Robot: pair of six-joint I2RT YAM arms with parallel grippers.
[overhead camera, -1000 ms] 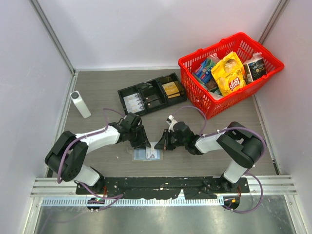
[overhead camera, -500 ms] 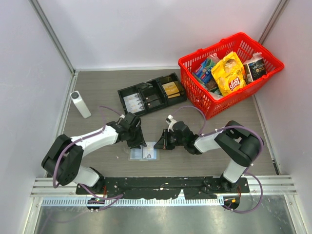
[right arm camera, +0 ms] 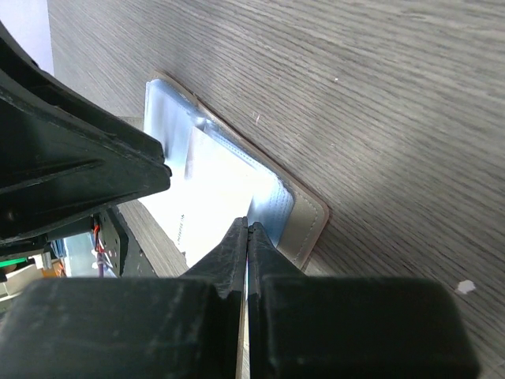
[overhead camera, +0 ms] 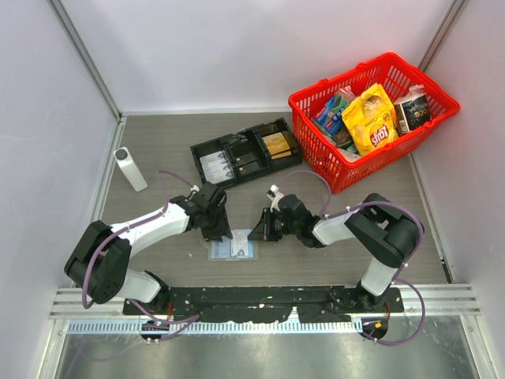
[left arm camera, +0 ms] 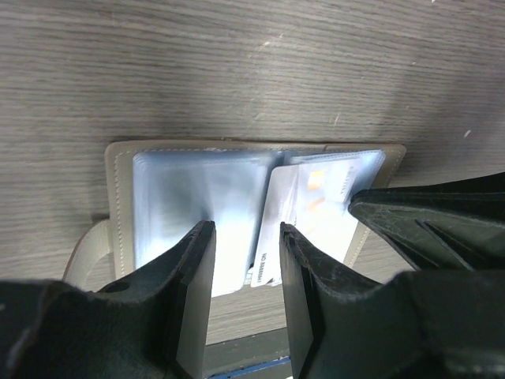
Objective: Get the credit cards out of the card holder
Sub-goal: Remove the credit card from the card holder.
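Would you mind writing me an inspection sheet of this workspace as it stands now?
Surface: grey wood-grain table.
Job's things: card holder lies open and flat; one white credit card sticks partly out of its clear sleeve.
Clutter: black tray, red basket of snacks, white canister, all farther back.
Grippers: left gripper over the holder, jaws apart; right gripper at the card's edge, jaws shut.
Cables: purple cables loop along both arms.
Surroundings: pale walls on three sides.
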